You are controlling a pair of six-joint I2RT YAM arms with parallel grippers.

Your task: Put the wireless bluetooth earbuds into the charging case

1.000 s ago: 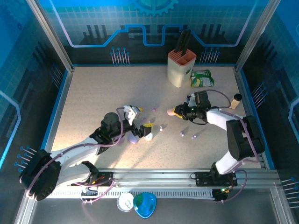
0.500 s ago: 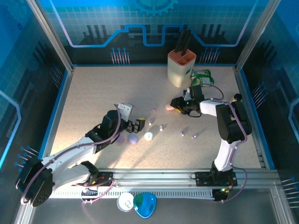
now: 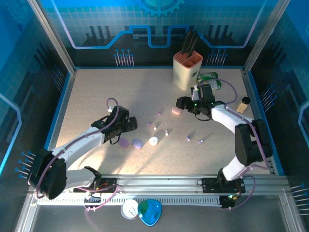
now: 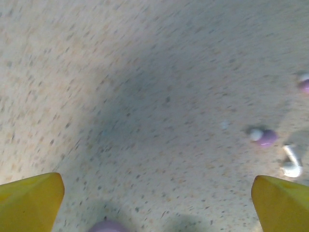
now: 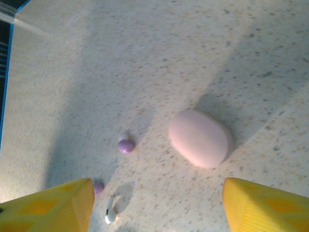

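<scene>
A pink charging case (image 5: 200,137) lies closed on the speckled table, just ahead of my right gripper (image 5: 157,208), which stands open with nothing between its yellow fingertips (image 5: 265,205). From above, the pink case (image 3: 176,111) sits just below the right gripper (image 3: 181,103). Tiny earbuds are scattered about: a lilac one (image 5: 125,145), a white one (image 5: 111,212), and others (image 3: 159,114) (image 3: 188,138). My left gripper (image 3: 131,124) is wide open over bare table, with a lilac earbud (image 4: 264,137) and a white earbud (image 4: 291,164) off to its right.
Two lilac cases (image 3: 124,142) (image 3: 137,143) and a round white case (image 3: 153,141) lie below the left gripper. A knife block (image 3: 187,70) and a green packet (image 3: 208,81) stand at the back right. A small bottle (image 3: 244,103) lies near the right wall.
The right gripper has opened and let go of the pink case, which now lies on the table. The left arm drew back to the left, away from the lilac and white cases.
</scene>
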